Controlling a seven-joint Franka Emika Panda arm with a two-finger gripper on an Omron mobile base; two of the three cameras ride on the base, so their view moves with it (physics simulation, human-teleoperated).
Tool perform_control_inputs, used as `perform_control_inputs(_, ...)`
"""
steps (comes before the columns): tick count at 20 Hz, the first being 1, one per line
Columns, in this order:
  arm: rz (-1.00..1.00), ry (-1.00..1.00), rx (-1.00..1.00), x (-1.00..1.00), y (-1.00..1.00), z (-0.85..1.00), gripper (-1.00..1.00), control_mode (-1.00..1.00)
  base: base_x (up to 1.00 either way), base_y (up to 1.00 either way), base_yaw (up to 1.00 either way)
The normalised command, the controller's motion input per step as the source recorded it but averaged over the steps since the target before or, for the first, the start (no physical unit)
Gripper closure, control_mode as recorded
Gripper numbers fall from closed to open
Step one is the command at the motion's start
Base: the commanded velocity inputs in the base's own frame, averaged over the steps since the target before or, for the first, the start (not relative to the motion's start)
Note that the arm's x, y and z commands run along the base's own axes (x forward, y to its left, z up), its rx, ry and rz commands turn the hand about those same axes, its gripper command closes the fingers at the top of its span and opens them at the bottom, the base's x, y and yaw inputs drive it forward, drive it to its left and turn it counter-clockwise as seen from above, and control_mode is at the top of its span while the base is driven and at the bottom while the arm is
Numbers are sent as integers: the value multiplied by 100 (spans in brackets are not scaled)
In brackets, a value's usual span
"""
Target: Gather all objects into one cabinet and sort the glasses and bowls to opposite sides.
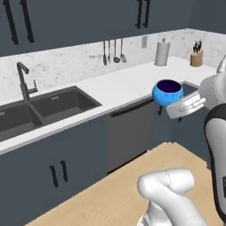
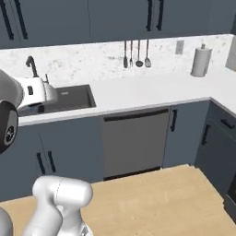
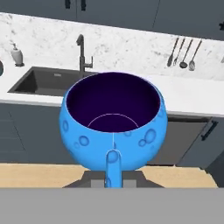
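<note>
In front of the white worktop's (image 1: pixel 128 86) front edge, right of the sink (image 1: pixel 44 108), the gripper (image 1: pixel 164 108) carries one bright-blue cup (image 1: pixel 167 92) upright in the air, clenched by its handle; the hand view shows the cup's dark inside. As a judgement, this cup is in transit, the task incomplete: the open cabinet and the other objects lie outside these views.
</note>
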Motion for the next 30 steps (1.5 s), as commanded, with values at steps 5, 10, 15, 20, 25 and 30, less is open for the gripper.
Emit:
perform_control_inputs(5,0,0,0,0,0,0,100,100,-64,85,34)
perform_control_inputs(10,0,0,0,0,0,0,100,100,-83,100,46)
perform_control_inputs(15,0,0,0,0,0,0,100,100,-45,100,42)
perform_control_inputs(20,0,0,0,0,0,0,100,100,3,90,12)
perform_control_inputs(25,0,0,0,0,0,0,100,100,18,80,0)
perform_control_inputs(30,0,0,0,0,0,0,100,100,58,54,0)
